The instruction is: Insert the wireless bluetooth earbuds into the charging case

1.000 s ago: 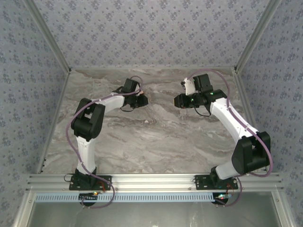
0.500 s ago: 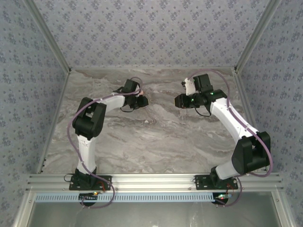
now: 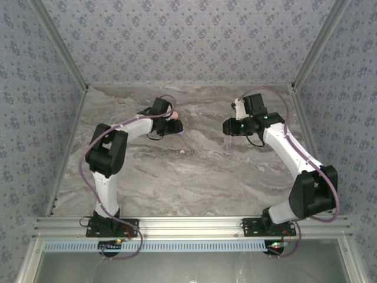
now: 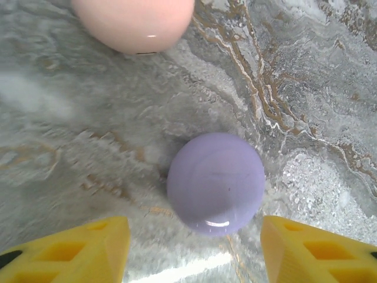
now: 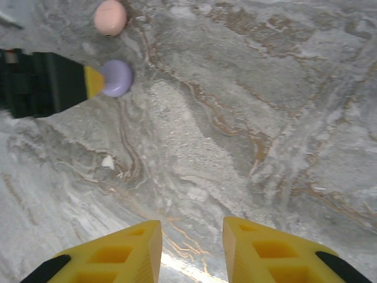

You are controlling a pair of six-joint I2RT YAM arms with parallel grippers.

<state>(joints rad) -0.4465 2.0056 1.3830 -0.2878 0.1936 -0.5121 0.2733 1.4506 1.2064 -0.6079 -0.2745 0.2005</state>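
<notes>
On the far middle of a grey marbled surface (image 3: 194, 177), two small round discs lie close together without touching: a lilac disc (image 4: 216, 183) and, a little farther back, a pink disc (image 4: 134, 23). Seen from the left wrist, the left pincer (image 4: 194, 250) is spread wide. Its yellow fingers (image 4: 88, 250) stand either side of the lilac disc's near edge, with bare surface between each finger and the disc, and it grips nothing. From the right wrist, one of those fingers looks close against the lilac disc's side, though contact is unclear. The right pincer (image 5: 192, 250) hovers well to the right of the discs, its yellow fingers (image 5: 112, 256) parted a little with bare surface between them. A tiny pale bit (image 5: 108, 161) — perhaps an earbud, too small to be sure — lies alone on the surface near the lilac disc, on the side toward the arm bases.
</notes>
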